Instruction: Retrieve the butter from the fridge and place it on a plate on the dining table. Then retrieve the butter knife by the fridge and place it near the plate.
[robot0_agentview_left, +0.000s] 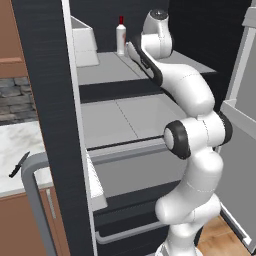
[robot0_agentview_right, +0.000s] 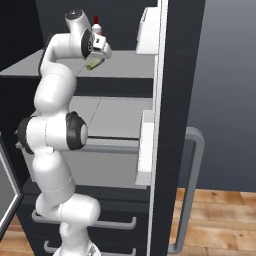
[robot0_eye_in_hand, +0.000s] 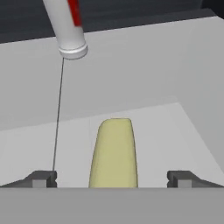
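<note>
The pincer (robot0_eye_in_hand: 112, 179) is wide apart, with one tip at each side of the small pale yellow stick of butter (robot0_eye_in_hand: 113, 153). The butter lies on the grey fridge shelf (robot0_eye_in_hand: 166, 78), its long side pointing from the pincer to 12 o'clock. A white bottle with a red cap (robot0_eye_in_hand: 68, 26) stands at 11 o'clock.

Butter's (robot0_eye_in_hand: 113, 153) near end cut off below.

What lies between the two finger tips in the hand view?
The butter lies between the open gripper's finger tips, on the grey fridge shelf, clear of both.
</note>
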